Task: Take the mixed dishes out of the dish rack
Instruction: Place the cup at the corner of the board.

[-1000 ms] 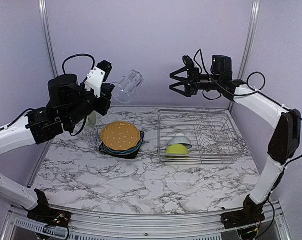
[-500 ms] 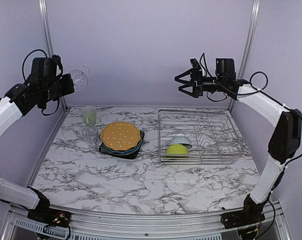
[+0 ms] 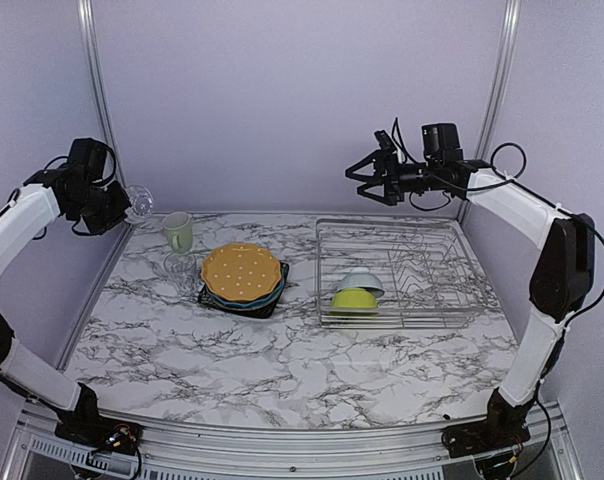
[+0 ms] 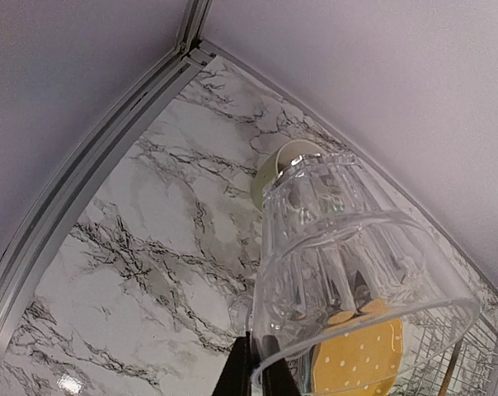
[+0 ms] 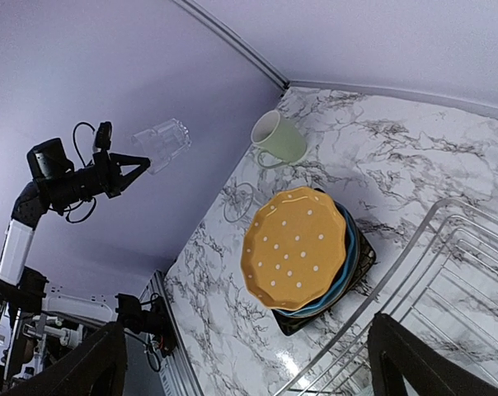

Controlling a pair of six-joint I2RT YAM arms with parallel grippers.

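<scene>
My left gripper (image 3: 128, 206) is shut on the rim of a clear glass (image 3: 140, 203) and holds it in the air at the far left, near the wall. In the left wrist view the glass (image 4: 356, 256) takes up the lower right middle of the frame, with the fingers (image 4: 242, 371) pinching its rim. My right gripper (image 3: 367, 180) is open and empty, high above the back left corner of the dish rack (image 3: 452, 300). A lime green bowl (image 3: 354, 298) and a small white bowl (image 3: 363, 281) sit in the rack. The orange dotted plate (image 3: 242, 272) lies on the blue plate (image 3: 275, 291) and the dark square plate (image 3: 210, 299).
A pale green mug (image 3: 178, 231) stands at the back left, with a second clear glass (image 3: 179, 266) just in front of it. The right wrist view shows the mug (image 5: 278, 136), the plate stack (image 5: 297, 247) and the rack's rim (image 5: 414, 239). Metal posts rise at the back corners.
My left arm has swung from the middle left out to the far left and lower, carrying the glass. My right gripper has shifted slightly and stays open.
</scene>
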